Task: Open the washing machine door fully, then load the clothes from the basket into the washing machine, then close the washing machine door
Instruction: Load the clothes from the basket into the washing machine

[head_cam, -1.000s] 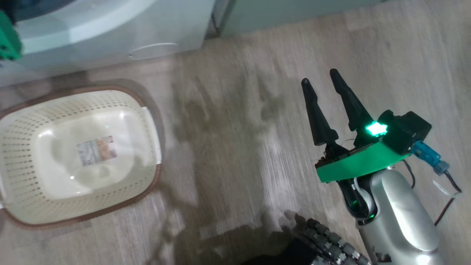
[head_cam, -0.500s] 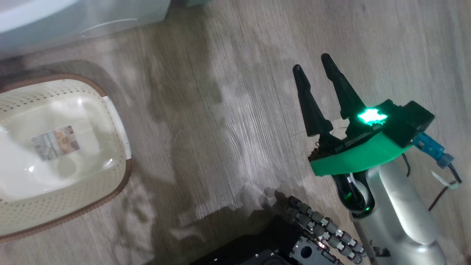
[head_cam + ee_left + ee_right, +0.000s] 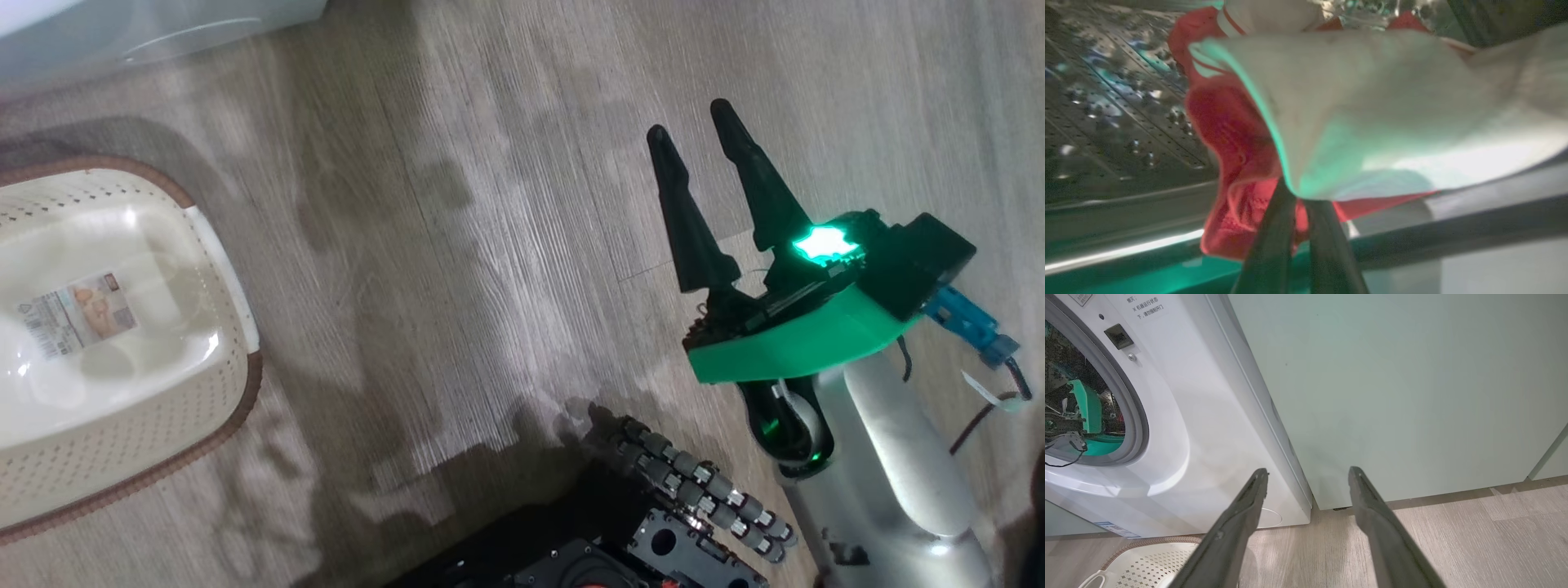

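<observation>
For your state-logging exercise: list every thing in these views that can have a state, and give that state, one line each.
Washer: door opening uncovered.
Clothes: bunched inside the drum.
Basket: upright, empty.
Left gripper: jaws shut, tips hidden under the clothes.
Right gripper: jaws open, holding nothing.

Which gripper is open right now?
The right gripper, over the floor: its fingers stand wide apart with nothing between them. The left gripper is shut, its tips hidden under the clothes at the drum.
</observation>
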`<state>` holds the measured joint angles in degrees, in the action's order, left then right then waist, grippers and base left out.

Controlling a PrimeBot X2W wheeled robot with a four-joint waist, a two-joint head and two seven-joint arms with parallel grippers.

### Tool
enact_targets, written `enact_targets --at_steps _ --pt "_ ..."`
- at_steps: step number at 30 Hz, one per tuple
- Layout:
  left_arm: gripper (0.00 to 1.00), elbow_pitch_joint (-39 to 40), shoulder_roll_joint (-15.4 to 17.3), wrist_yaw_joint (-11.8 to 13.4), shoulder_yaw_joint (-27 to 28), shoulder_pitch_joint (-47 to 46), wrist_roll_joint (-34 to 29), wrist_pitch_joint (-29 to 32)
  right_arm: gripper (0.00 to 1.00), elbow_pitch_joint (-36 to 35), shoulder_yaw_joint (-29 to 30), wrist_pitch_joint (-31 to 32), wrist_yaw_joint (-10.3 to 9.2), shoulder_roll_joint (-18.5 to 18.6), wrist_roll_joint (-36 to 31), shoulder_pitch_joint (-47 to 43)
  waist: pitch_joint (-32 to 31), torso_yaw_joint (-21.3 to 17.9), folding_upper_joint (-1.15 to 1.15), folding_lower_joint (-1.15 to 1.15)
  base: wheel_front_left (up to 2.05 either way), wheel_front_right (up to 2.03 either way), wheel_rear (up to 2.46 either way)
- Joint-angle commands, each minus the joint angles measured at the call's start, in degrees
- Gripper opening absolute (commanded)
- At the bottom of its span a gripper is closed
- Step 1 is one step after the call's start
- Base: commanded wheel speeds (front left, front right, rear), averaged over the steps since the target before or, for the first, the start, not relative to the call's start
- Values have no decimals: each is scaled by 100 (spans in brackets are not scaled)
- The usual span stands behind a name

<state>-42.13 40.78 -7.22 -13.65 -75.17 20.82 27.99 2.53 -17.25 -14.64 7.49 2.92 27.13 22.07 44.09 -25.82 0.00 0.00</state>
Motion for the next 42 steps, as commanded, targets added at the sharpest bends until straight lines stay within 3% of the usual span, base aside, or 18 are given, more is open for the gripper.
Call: enact_targets --at_steps 1,15,20,27,28,29,36,42 --pt "0 234 350 90 109 -210 -62 -138 100 -216 -102 -35 0 -4 58 -118 50 -24 0 0 0 0 0" --pt "0 446 671 494 92 -923 -651 -2064 100 -342 -311 -36 0 -4 277 -44 513 -358 0 0 0 0 0" --pt "0 85 843 312 -297 -946 -977 -1986 100 -350 -340 -36 0 -4 365 -57 569 -425 0 0 0 0 0" --pt "0 -110 837 208 -523 -1153 -1075 -1970 100 -362 -308 -36 0 -4 363 -64 545 -380 0 0 0 0 0" --pt "25 -143 809 208 -537 -1158 -1065 -1982 100 -358 -302 -36 0 -4 354 -58 521 -360 0 0 0 0 0" --pt "100 -184 788 201 -571 -1140 -1070 -1972 100 -352 -292 -36 0 -4 345 -55 492 -334 0 0 0 0 0" --pt "100 -280 497 370 -514 -713 -820 -2325 100 -271 -125 -36 0 -4 207 -91 170 -67 0 0 0 0 0" --pt "100 146 119 756 -331 134 -477 -2872 100 -170 101 -36 0 -4 -23 -184 -226 332 0 0 0 0 0"
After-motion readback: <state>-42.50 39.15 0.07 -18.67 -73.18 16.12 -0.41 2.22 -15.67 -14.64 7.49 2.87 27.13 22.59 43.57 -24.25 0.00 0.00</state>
